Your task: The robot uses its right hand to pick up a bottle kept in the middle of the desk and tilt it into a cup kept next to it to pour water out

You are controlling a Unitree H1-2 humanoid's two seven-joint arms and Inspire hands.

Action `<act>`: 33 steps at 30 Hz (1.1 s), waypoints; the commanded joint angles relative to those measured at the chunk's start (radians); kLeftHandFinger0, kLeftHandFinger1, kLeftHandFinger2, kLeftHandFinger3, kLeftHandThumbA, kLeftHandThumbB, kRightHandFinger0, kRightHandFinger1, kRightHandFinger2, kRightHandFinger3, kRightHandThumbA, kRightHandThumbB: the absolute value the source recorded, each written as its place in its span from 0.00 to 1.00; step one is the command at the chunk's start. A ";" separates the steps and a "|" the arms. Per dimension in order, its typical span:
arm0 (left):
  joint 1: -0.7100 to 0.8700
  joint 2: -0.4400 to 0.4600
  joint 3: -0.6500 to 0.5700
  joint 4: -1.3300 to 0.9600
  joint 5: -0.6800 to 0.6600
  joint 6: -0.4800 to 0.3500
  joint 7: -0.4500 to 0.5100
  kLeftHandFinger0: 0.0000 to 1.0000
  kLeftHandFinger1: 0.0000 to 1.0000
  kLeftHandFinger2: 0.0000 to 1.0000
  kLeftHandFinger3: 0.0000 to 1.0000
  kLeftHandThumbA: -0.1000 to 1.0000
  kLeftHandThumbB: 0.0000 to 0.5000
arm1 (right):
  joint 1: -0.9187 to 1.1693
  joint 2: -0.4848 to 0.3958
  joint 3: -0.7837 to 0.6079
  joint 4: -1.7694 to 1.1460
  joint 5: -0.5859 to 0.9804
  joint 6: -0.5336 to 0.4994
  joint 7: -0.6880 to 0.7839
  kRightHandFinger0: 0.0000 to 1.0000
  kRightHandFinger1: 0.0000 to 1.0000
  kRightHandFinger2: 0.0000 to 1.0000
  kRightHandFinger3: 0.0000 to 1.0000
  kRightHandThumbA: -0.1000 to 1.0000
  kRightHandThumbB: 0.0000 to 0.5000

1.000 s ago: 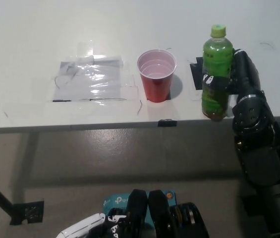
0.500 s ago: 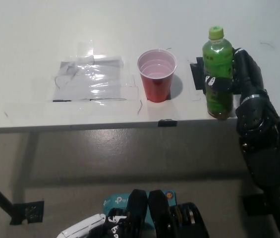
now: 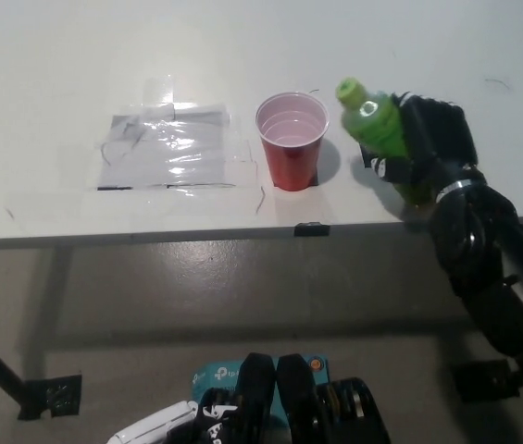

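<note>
At the lower middle of the frame, near the bottom edge, the black left hand shows; its fingers are apart. Above it, in the upper left part of the white desk, a clear plastic sheet is taped flat. Just right of the sheet, near the frame's upper middle, stands a red cup, upright and open-topped, with a pale inside. A small black tape mark sits on the desk's front edge below the cup. Right of the cup, the green bottle is tilted, its green cap pointing toward the upper left, close to the cup's right rim but not over it; the cap is on. The black right hand holds the bottle from its right side, fingers clamped around the body, partly covering the label. The black arm runs from the hand down to the lower right corner of the frame.
</note>
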 commanded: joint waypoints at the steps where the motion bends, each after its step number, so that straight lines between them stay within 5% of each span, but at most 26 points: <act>1: -0.008 0.009 0.002 -0.031 0.001 0.010 -0.014 1.00 1.00 1.00 1.00 0.43 1.00 | -0.100 -0.020 0.034 -0.011 -0.096 -0.092 -0.047 0.77 0.03 0.01 0.48 0.14 0.00; 7: -0.008 0.008 -0.003 -0.024 0.016 -0.002 -0.012 1.00 1.00 1.00 1.00 0.44 1.00 | -0.141 -0.030 0.087 -0.008 -0.138 -0.083 0.016 0.95 0.09 0.01 0.48 0.13 0.06; 12: -0.006 0.008 0.000 -0.033 0.015 0.009 -0.014 1.00 1.00 1.00 1.00 0.43 1.00 | -0.189 -0.068 0.130 0.058 -0.205 -0.131 -0.020 0.77 0.00 0.00 0.46 0.14 0.28; 15: 0.000 0.009 0.000 -0.034 0.011 0.013 -0.017 1.00 1.00 1.00 1.00 0.42 1.00 | -0.189 -0.083 0.139 0.065 -0.220 -0.140 -0.026 0.78 0.00 0.00 0.48 0.15 0.30; 17: 0.002 0.004 0.002 -0.036 0.011 0.012 -0.012 1.00 1.00 1.00 1.00 0.41 1.00 | -0.197 -0.141 0.147 0.073 -0.250 -0.174 -0.040 0.93 0.07 0.00 0.49 0.10 0.30; 20: 0.007 0.010 0.005 -0.045 0.012 0.020 -0.011 1.00 1.00 1.00 1.00 0.43 1.00 | -0.203 -0.165 0.153 0.082 -0.271 -0.191 -0.049 0.96 0.09 0.00 0.49 0.12 0.33; 25: 0.010 0.006 0.009 -0.039 0.007 0.011 -0.011 1.00 1.00 1.00 1.00 0.41 1.00 | -0.229 -0.200 0.198 0.099 -0.354 -0.182 -0.037 0.97 0.05 0.00 0.34 0.09 0.12; 27: 0.010 0.007 0.007 -0.038 0.013 0.010 -0.011 1.00 1.00 1.00 1.00 0.42 1.00 | -0.236 -0.203 0.210 0.091 -0.375 -0.186 -0.024 0.97 0.05 0.00 0.36 0.14 0.09; 28: 0.010 0.009 0.007 -0.040 0.013 0.009 -0.012 1.00 1.00 1.00 1.00 0.42 1.00 | -0.238 -0.197 0.209 0.074 -0.376 -0.181 -0.003 1.00 0.15 0.07 0.49 0.23 0.13; 29: 0.010 0.009 0.007 -0.040 0.013 0.009 -0.012 1.00 1.00 1.00 1.00 0.42 1.00 | -0.238 -0.196 0.208 0.073 -0.378 -0.182 -0.001 1.00 0.15 0.06 0.50 0.24 0.13; 33: 0.006 0.010 0.003 -0.042 0.019 0.008 -0.013 1.00 1.00 1.00 1.00 0.42 1.00 | -0.241 -0.173 0.205 0.058 -0.392 -0.182 0.003 1.00 0.18 0.00 0.38 0.14 0.11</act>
